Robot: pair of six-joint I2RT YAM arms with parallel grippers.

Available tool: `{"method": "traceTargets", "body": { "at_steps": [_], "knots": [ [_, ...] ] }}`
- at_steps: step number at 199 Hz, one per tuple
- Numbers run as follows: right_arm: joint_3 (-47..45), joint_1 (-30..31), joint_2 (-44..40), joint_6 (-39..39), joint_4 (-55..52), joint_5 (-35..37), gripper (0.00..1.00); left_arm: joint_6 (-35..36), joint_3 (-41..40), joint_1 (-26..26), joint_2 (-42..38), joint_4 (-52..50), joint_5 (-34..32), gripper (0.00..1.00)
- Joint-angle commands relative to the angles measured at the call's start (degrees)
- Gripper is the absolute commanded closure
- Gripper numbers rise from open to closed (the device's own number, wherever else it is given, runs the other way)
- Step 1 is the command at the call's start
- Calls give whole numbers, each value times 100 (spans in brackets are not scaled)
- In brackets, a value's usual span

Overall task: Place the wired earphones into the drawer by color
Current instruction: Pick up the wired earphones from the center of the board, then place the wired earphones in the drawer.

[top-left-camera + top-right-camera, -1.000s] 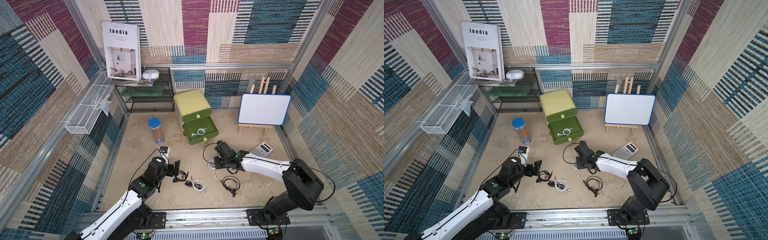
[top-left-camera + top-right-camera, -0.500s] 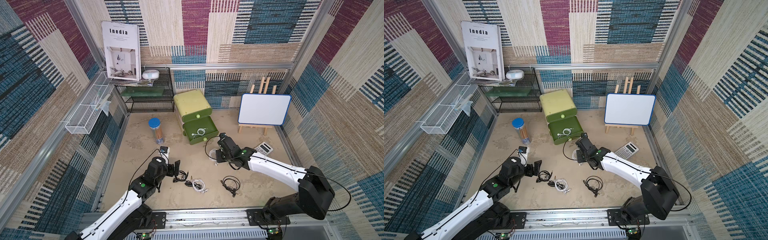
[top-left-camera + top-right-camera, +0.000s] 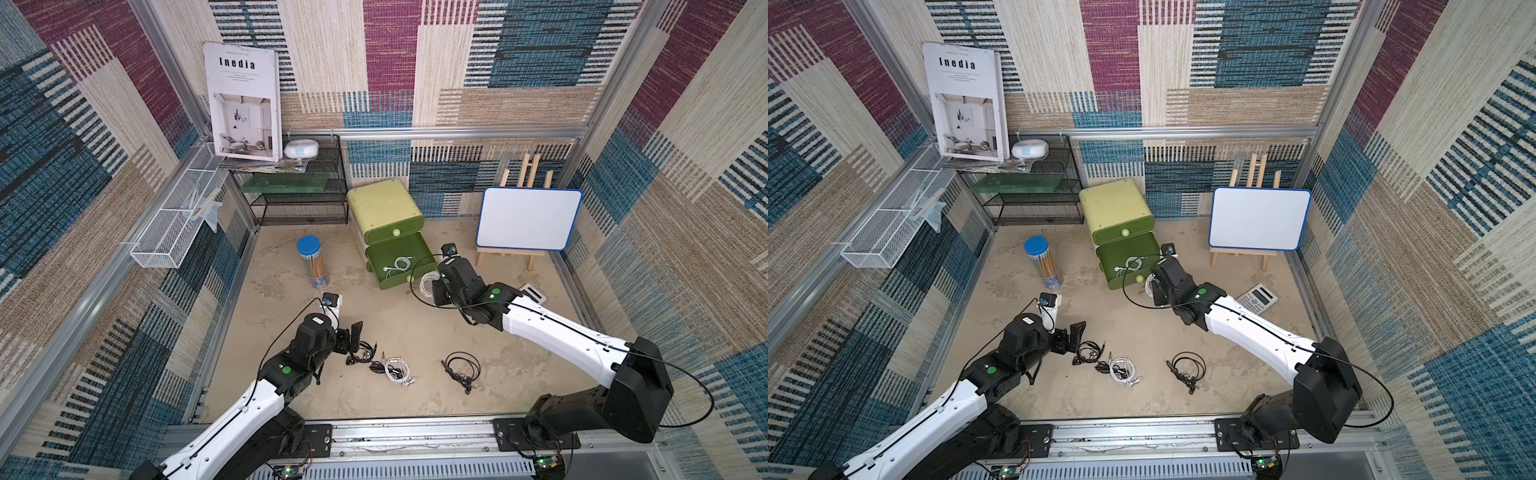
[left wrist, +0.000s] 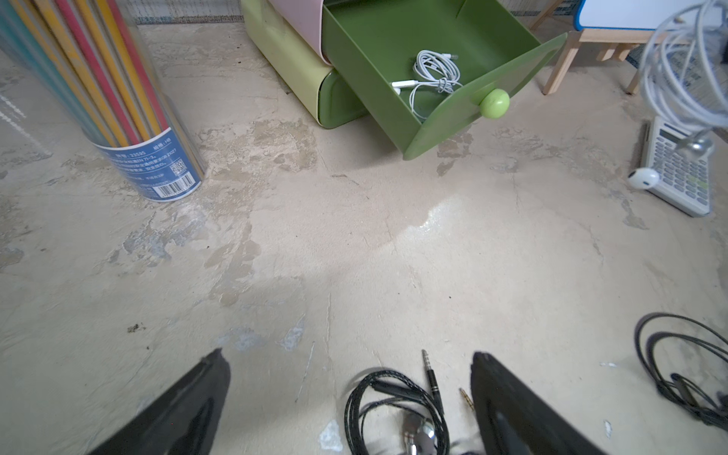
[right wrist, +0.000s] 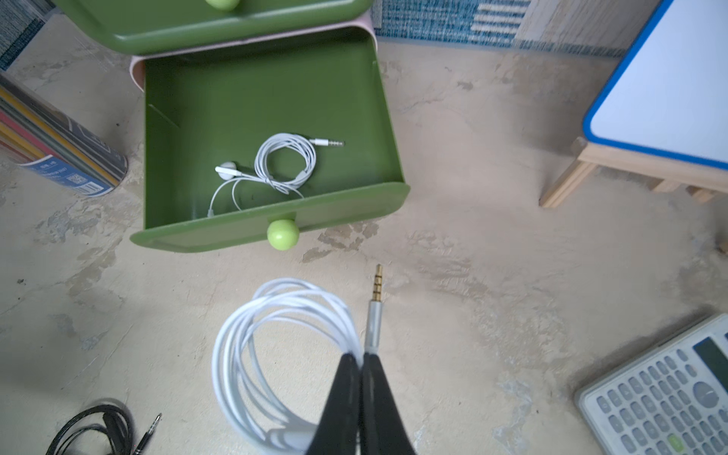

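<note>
Jaws of the right gripper [image 5: 360, 364] are pinched tight on a white earphone coil [image 5: 272, 346], its jack plug jutting past them, held off the floor just in front of the open lower drawer [image 5: 197, 236], where another white set [image 5: 283, 161] lies. The right arm is stretched forward, closer to the drawer than a second ago. The left gripper [image 4: 346, 354] hovers spread wide over black earphones [image 4: 394, 405], unmoved. A white bundle [image 3: 397, 370] and a black bundle [image 3: 461, 368] lie on the floor.
</note>
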Motion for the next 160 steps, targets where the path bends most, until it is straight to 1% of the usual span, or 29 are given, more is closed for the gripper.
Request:
{"method": "traceTargets", "body": {
  "at_steps": [1,32,76,160],
  "knots": [
    [211,1,102,-362,405,283,100,83,-19,-2,5,161,135,1],
    [690,-20,435,-658,651,359,100,84,-27,-2,14,184,213,1],
    [1367,-69,1004,-939,948,270,100,100,-19,-2,14,185,242,1],
    [2329,-162,2040,-1118,1262,-38,100,93,-18,-6,22,194,259,1]
  ]
}}
